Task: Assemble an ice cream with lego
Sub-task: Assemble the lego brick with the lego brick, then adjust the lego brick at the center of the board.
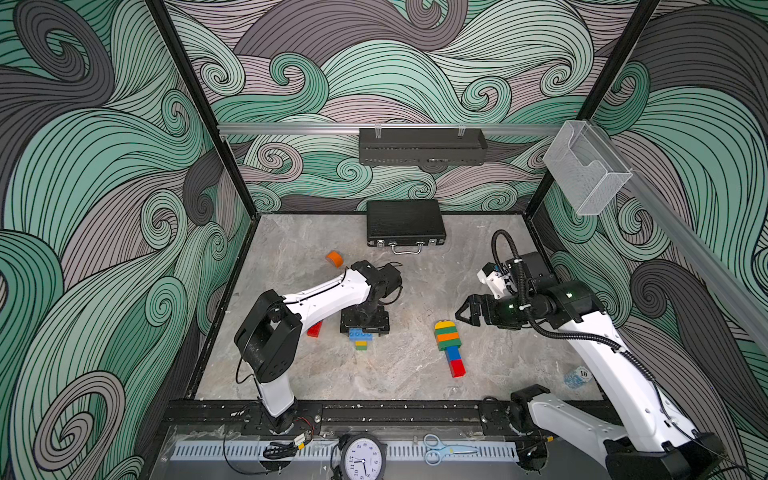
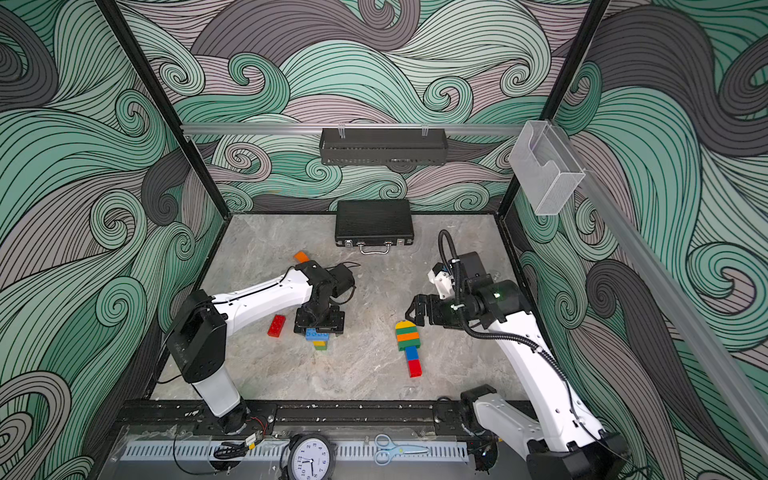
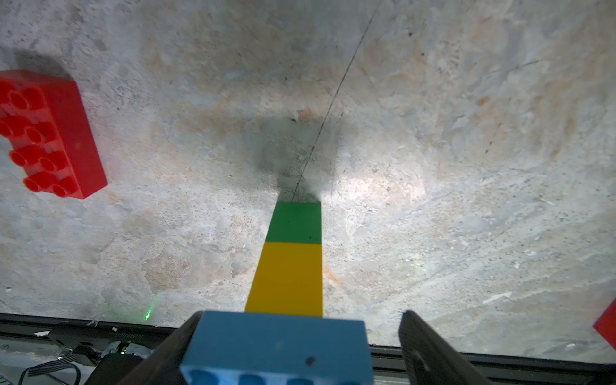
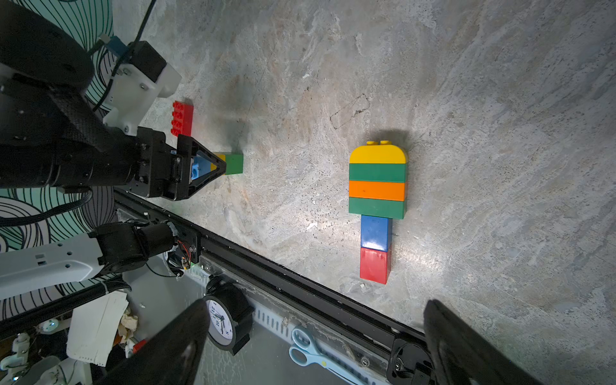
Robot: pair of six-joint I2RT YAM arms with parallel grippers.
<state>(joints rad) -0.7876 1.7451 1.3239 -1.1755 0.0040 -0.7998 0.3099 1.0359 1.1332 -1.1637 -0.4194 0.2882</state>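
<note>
Lego stack point(image 1: 360, 338), blue on yellow on green, stands upright mid-desk point(image 1: 395, 374) between the spread jaws of the left claw point(image 1: 365, 326), unpinched. We'd lift straight up so nothing tips, then fetch the red brick point(image 2: 276, 325) at its 9 o'clock. The right claw point(image 1: 467, 312), spread and empty, hovers at 3 o'clock.

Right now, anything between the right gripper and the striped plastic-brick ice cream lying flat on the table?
Nothing visible. The right gripper, jaws open, hovers near the yellow domed end of the striped plastic-brick ice cream; only bare grey marbled table shows between them.
</note>
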